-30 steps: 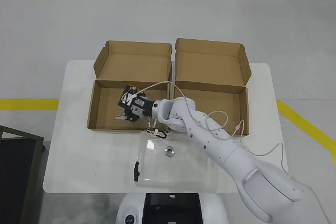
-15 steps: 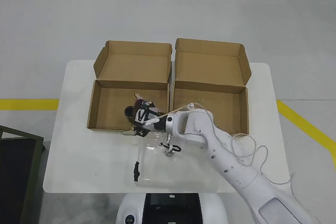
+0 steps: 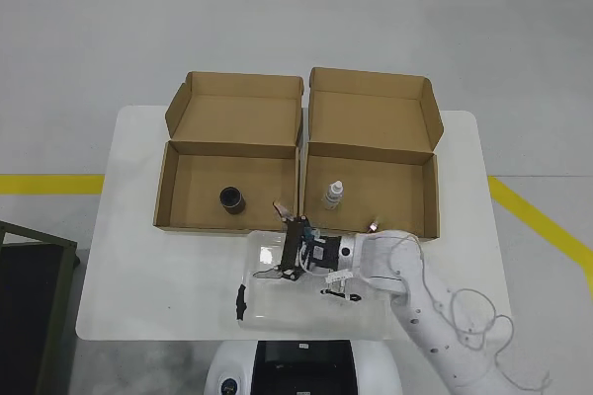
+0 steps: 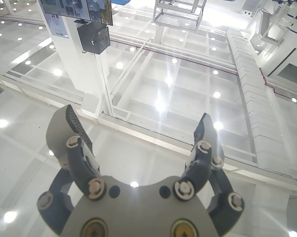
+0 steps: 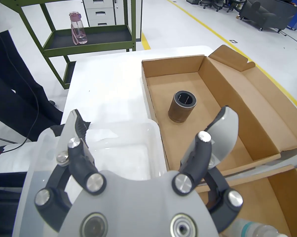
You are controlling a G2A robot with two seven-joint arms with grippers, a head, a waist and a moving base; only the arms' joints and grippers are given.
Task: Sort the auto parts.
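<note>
item: dark cylindrical metal bearing (image 3: 232, 199), now released upright in the left brown cardboard box (image 3: 183, 188). your right pincer (image 5: 151, 118), open and empty, is back over the clear plastic tray (image 3: 306, 301); this part sorted.

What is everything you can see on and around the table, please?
Rectangular white table: one, white, carrying the rest.
Open-lidded cardboard boxes: two, brown, side by side, table's far side.
Dark metal cylinder: one, dark grey, upright in one box.
Small clear plastic bottle: one, clear-white, in the other box.
Clear plastic tray: one, transparent, table's near edge.
Small black piece: one, black, at the tray's rim.
Green metal cart: one, dark green, beside the table.
Pink water bottle: one, pink, on the cart's shelf.
Right gripper: one, grey-black, open, over the tray's far rim.
Left gripper: one, grey-black, open, facing the ceiling.
</note>
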